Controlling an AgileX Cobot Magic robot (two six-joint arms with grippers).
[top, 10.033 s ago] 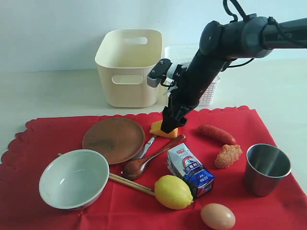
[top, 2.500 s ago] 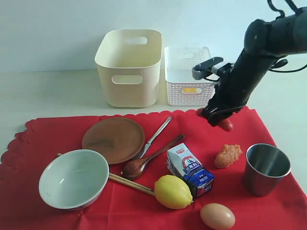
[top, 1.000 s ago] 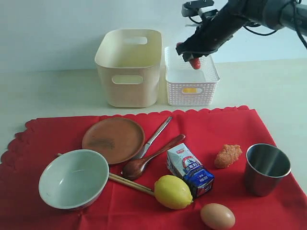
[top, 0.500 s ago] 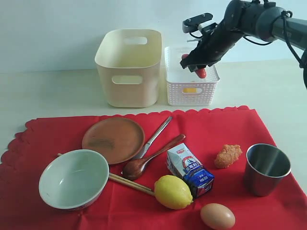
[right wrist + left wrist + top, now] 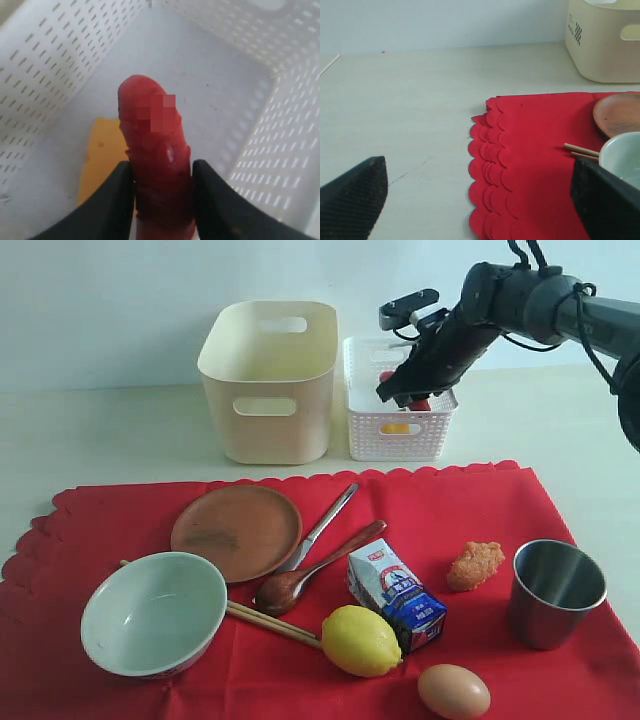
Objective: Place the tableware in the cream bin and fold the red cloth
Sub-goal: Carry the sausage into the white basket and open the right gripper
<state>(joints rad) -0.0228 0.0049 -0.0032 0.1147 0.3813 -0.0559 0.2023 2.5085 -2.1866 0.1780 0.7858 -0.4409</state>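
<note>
One red cloth [image 5: 120, 515] is lying spread flat across the lower half of the exterior view. Its long axis is running left to right, and its scalloped edges are showing along the top and left.

Six kinds of tableware are sitting on it:
- One pale bowl [image 5: 153, 613] is resting mouth up at lower left.
- One brown plate [image 5: 237, 531] is lying flat just above the bowl.
- One steel cup [image 5: 556, 592] is standing upright near the right edge.
- One wooden spoon [image 5: 318, 568] and one slim metal utensil [image 5: 325, 525] are lying side by side in the centre. Both are pointing from lower left to upper right, with the spoon's scoop at its lower-left end.
- One pair of chopsticks [image 5: 275, 624], two sticks, is running from the bowl's right side toward the lemon, sloping slightly down to the right.

Four foods are sharing the cloth: one milk carton [image 5: 397, 595], one lemon [image 5: 361, 640], one egg [image 5: 454, 691] and one fried nugget [image 5: 476, 565].

Two containers are standing on the bare table [image 5: 100, 430] at upper centre. One is the cream bin [image 5: 268, 380], upright with its mouth open upward. The other is one white basket [image 5: 400, 435], just to the bin's right.

The right gripper [image 5: 165, 205] is reaching into the basket with its jaws clamped on one red sausage [image 5: 152, 145]. The sausage's free end is pointing toward the basket floor, beside one yellow wedge [image 5: 102, 155].

The left gripper [image 5: 480, 197] is hovering near the cloth's left edge, jaws spread wide and gripping nothing.
</note>
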